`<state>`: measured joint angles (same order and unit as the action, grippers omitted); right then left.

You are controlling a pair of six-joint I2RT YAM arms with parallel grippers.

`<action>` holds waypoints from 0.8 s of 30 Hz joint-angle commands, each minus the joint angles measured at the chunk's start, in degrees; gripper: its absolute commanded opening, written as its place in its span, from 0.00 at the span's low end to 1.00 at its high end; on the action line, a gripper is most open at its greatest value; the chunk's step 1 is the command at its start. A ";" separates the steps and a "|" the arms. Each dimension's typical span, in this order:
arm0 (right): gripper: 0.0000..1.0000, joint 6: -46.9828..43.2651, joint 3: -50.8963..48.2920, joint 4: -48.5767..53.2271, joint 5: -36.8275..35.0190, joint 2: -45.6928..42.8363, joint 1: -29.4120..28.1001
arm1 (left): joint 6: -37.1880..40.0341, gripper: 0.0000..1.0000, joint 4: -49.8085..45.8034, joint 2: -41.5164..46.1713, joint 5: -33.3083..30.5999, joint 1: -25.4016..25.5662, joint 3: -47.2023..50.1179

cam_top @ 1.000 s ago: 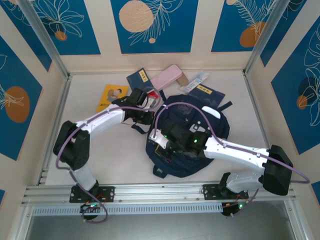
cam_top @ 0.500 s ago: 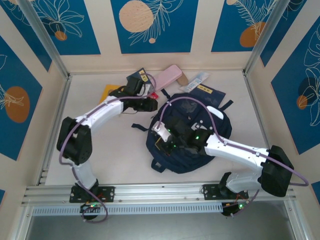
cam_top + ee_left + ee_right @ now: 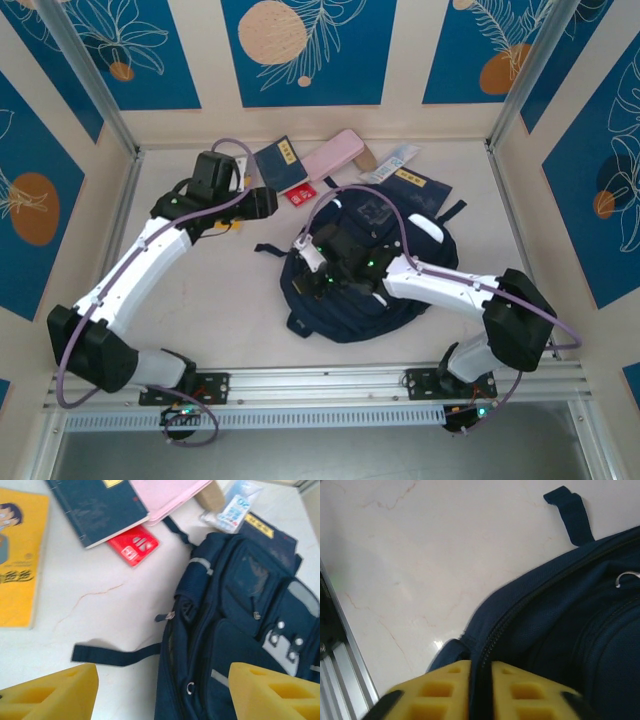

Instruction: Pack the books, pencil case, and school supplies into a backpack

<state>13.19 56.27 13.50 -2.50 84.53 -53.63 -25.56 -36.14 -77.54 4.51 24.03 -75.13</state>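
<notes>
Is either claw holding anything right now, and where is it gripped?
The right claw appears to pinch the backpack at its zipper seam; the left claw is open and empty.

The orange-yellow book runs off the view's edge, its lettering seemingly blurred.

Four books, one pencil case, one supplies packet, one backpack.

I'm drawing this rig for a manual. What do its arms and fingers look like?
Both the left arm and right arm have white shells, black joints and a looping purple cable; the fingers are yellow blocks with rectangular recesses.
</notes>
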 commanded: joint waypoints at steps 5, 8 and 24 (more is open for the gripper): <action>0.58 0.26 3.49 1.51 -0.80 -5.11 1.23 | 0.66 0.74 -5.24 -1.26 -9.85 -1.34 0.43; 0.68 0.95 4.06 6.73 -3.52 -8.81 3.63 | 0.44 0.83 -4.89 -5.05 -12.94 -1.92 -2.14; 0.48 11.71 15.56 34.61 -4.08 -6.96 11.86 | 5.43 0.90 -5.87 -47.17 -4.88 -17.24 -35.29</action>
<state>19.35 69.32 42.28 -9.52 76.69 -43.70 -22.35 -40.36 -120.49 -5.41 7.75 -104.47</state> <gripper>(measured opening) 0.488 0.907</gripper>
